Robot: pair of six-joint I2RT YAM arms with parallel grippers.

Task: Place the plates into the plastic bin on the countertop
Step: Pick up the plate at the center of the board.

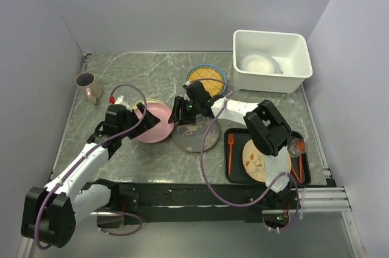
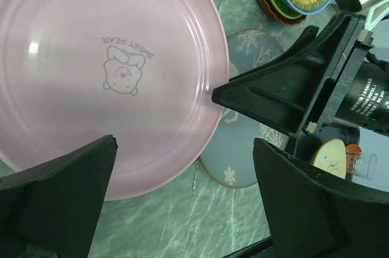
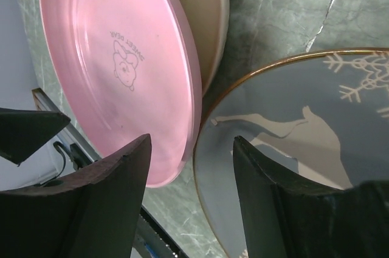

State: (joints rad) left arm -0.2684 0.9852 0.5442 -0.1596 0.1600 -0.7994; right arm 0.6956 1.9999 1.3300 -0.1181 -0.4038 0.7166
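The grey-green veined tabletop [image 1: 146, 70] is stretching under everything, and the white plastic bin [image 1: 298, 73] is sitting at its far right corner, already holding 1 white plate [image 1: 260, 62]. Nearer on the right, a flat black tray [image 1: 237, 173] is carrying a cream flowered plate [image 1: 262, 159] and an orange fork [image 1: 230, 149]. The other plates are still lying outside the bin: a stack [image 1: 206, 79] topped by the yellow lattice plate with the blue rim is waiting at mid-table, with green and red-orange rims showing beneath it in the left wrist view. In front of that stack, the dark grey deer plate [image 1: 196, 133] is lying flat on the tabletop, and just to its left the pink plate [image 1: 155, 123] (printed with a small bear and the words "SWEET DEAR") is resting over a pale plate [image 3: 213, 15], its rim overlapping the grey plate's gold edge. Both arms are meeting here. The left fingers [image 2: 55, 191] are standing wide apart above the near edge of the pink plate, holding nothing. The right fingers [image 3: 115, 197] are partly open and closing, still gripping nothing, hanging where the pink rim and the grey rim are meeting. A brown mug [image 1: 89, 86] is standing well apart at the far left.
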